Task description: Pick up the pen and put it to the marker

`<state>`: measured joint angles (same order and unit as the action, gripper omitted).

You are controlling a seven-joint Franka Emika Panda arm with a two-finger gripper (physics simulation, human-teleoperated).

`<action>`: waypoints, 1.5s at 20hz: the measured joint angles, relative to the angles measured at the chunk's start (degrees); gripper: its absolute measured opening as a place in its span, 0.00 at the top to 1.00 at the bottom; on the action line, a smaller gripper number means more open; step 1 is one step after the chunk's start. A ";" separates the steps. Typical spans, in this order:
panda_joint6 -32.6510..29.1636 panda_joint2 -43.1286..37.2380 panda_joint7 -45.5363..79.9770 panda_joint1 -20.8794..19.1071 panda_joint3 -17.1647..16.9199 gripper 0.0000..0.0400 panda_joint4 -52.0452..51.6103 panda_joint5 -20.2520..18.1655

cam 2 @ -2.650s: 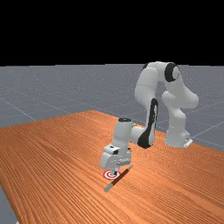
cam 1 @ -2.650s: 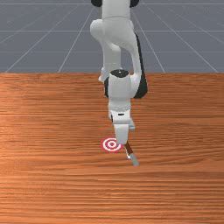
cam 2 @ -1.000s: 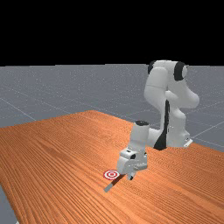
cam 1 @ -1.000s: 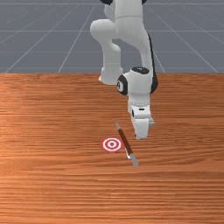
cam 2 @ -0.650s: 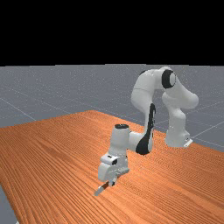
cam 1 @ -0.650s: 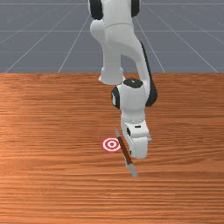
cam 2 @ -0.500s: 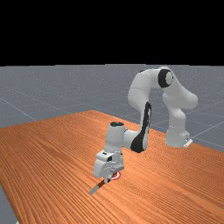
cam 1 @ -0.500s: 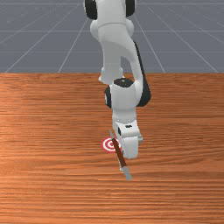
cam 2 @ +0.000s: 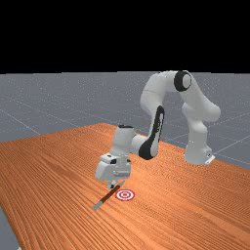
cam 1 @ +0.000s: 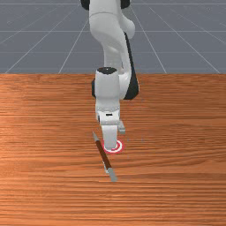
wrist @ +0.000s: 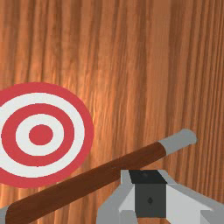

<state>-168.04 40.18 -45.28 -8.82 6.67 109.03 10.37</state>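
Over toward the front view's left, the pen [cam 1: 103, 154] has shifted along with the claw [cam 2: 113, 186], past the red-and-white marker [cam 2: 125, 195]. It slants just beside the marker's rim, near the claw's tip; whether the claw is open or gripping it, I can't tell. Wide open wood stretches from the pen to the table's [cam 2: 53, 195] edge at the far view's left

Place: simulated robotics scene
Floor [cam 2: 39, 97]: grey, gridded in white
Backdrop [cam 2: 97, 34]: black
Tabletop [cam 2: 58, 166]: wood-grained, reached over by robot arm [cam 2: 152, 93]

1 pen [wrist: 87, 180], 1 marker [wrist: 40, 134]
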 joint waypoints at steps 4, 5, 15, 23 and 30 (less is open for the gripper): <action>6.50 0.29 -8.48 -4.87 4.82 1.00 -2.75 -0.43; 6.82 0.54 -10.45 -6.44 5.55 1.00 -3.01 -0.50; 20.04 14.92 -12.34 -6.83 4.15 1.00 -29.27 -1.47; 14.84 17.22 3.00 1.05 -2.21 1.00 -27.90 -2.01; 3.63 6.34 10.82 8.14 -5.34 1.00 -6.20 -0.97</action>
<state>-164.41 46.52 -34.45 -0.67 1.33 102.83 9.40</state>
